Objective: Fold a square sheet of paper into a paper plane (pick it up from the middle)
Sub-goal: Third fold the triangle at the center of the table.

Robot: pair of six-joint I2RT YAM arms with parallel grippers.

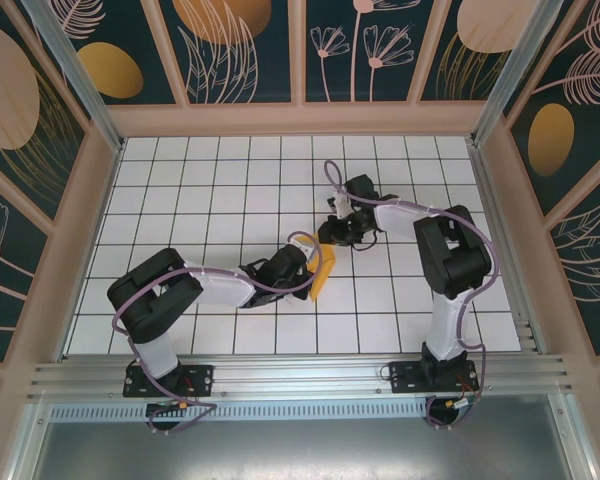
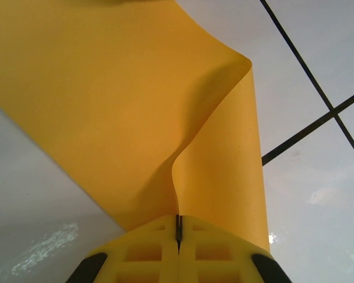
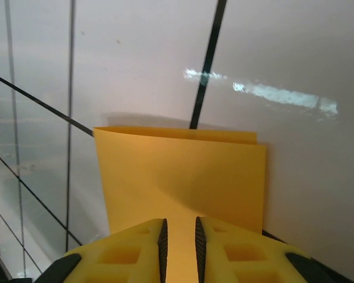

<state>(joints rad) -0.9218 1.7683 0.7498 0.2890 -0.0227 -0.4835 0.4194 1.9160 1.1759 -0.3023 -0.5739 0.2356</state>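
Mid-fold, judged: left hand (image 2: 178, 231) clamped on thin orange-yellow paper sheet (image 2: 106, 106); right hand (image 3: 179, 236) narrowly parted, no grip. Next: press crease.

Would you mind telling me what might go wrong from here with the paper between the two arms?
1. The left fingers are shut on the paper sheet where it buckles into a loose curl; a pull there may tear it or press in a stray crease.
2. The right fingers stand slightly apart over the sheet's face, so it may slip out or sag and leave the fold misaligned.
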